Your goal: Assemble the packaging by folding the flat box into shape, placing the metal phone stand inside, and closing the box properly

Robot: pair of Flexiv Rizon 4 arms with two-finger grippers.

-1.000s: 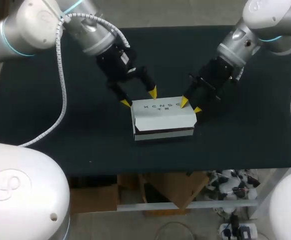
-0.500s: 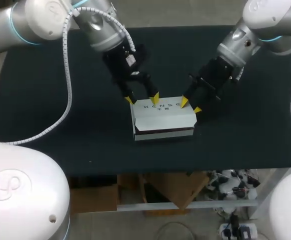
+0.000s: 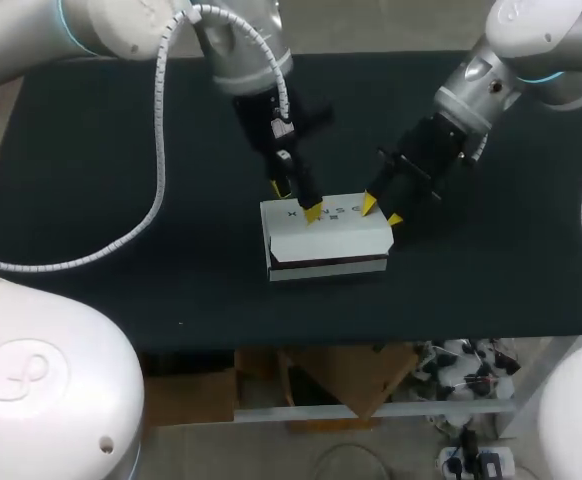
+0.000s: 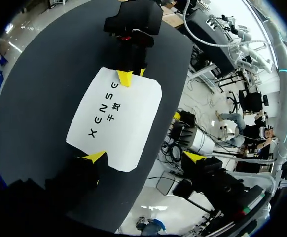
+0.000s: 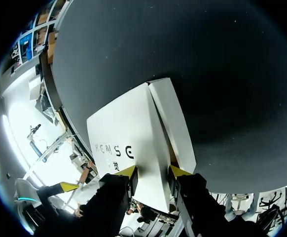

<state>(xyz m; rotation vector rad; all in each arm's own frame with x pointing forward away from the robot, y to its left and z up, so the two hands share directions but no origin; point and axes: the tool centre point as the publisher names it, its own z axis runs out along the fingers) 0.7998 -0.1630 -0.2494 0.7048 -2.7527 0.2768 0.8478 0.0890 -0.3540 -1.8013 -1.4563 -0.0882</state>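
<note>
The white box (image 3: pixel 326 238) lies folded into shape at the table's middle, with its printed lid (image 4: pixel 115 117) down and a dark gap along its front side. No phone stand shows in any view. My left gripper (image 3: pixel 295 200) hangs open over the box's far left part, one yellow fingertip (image 3: pixel 314 212) on the lid. In the left wrist view that gripper (image 4: pixel 143 157) stands wide, only one fingertip (image 4: pixel 94 157) at the lid's edge. My right gripper (image 3: pixel 381 212) is shut on the box's right end; its fingers (image 5: pixel 127 173) clasp the lid (image 5: pixel 128 138) beside the side panel (image 5: pixel 175 126).
The black table cloth (image 3: pixel 121 200) is bare around the box. The table's front edge (image 3: pixel 371 338) runs close below the box. The left arm's white cable (image 3: pixel 156 150) loops above the table's left half.
My left arm has swung to the right and turned its gripper, bringing one fingertip from the box's far edge onto the lid. The right gripper and box have stayed put.
</note>
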